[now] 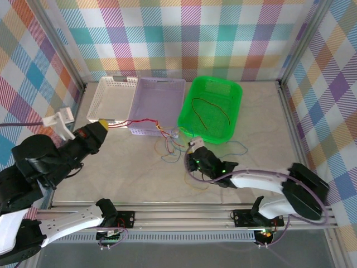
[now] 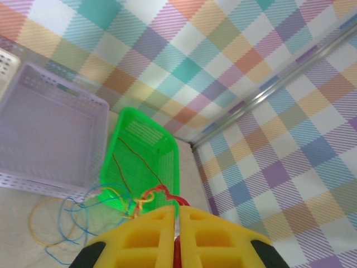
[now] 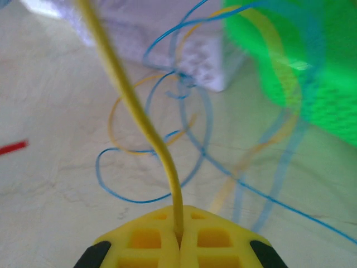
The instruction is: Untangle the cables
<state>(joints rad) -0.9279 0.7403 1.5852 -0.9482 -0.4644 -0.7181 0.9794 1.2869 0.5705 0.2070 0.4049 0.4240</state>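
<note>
Task things: the cables are thin wires knotted in a tangle [image 1: 170, 145] on the tabletop [image 1: 111, 173]. It lies about midway between the left and right edges, just in front of the baskets.
Left gripper [image 2: 177, 226]: its fingers are pressed together on a red wire [image 1: 139, 123]. It sits toward the left edge of the tabletop, well apart from the knot.
Red wire: runs fairly straight from the left gripper, past the front wall of the lavender basket [image 1: 162, 100], to the tangle. It looks drawn out sideways to work this strand loose.
Right gripper [image 3: 179, 234]: clamped on a yellow wire [image 3: 120, 78], low over the tabletop on the near side of the tangle.
Why two holds: with each arm pinching a different colour on a different side of the knot, pulling apart should separate the strands instead of dragging the whole bundle.
Blue wires [image 3: 205, 134]: loose loops on the tabletop around the yellow one, gripped by neither arm.
Green basket [image 1: 185, 114]: stands by the far edge, right of the lavender one, with a single red-brown wire [image 1: 209, 100] lying loose inside. It probably collects freed strands.
Progress: judged early, since most strands cross each other.
Risk: a thin wire may slip from the fingers, or the knot may tighten under pull.
</note>
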